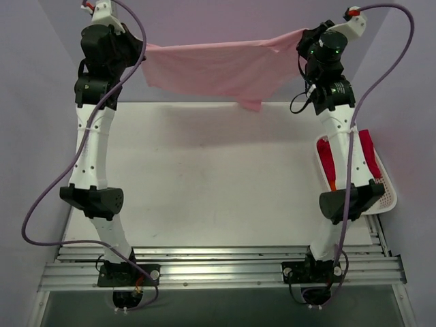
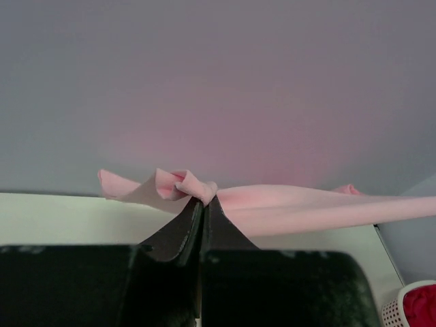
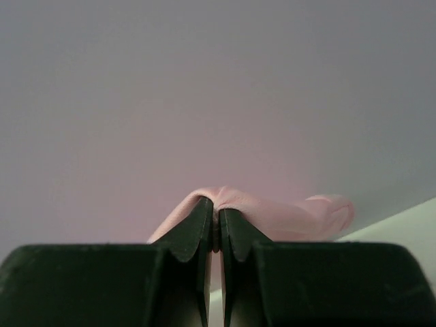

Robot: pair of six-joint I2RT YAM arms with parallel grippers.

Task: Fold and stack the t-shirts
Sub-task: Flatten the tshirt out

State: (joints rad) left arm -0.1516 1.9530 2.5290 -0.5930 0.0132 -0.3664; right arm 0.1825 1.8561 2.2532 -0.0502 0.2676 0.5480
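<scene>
– So how many shirts are off the worktop?

– One. A single light pink t-shirt hangs in the air over the far edge, stretched wide between the two arms. Its lower edge sags in the middle and one corner droops lowest, right of centre. None of it touches the surface.

– And the two claws?

– Both are pinched tight on that shirt. The left claw has its fingers pressed together on a bunched fold at the shirt's left end; in the left wrist view the cloth puckers above the fingertips and runs off to the right as a taut band. The right claw is closed the same way on the right end, and its wrist view shows pink cloth humped over the closed tips with a small lobe out to the right.

– Any other shirts?

– A white basket sits at the worktop's right edge, partly behind the right arm. Magenta-red cloth lies inside it, showing on both sides of the arm, with a thin strip of orange cloth at its lower left. Whether the red is one garment or two cannot be told.

– So the count?

– Two arms, two closed claws, one pink shirt held aloft, one basket.
</scene>
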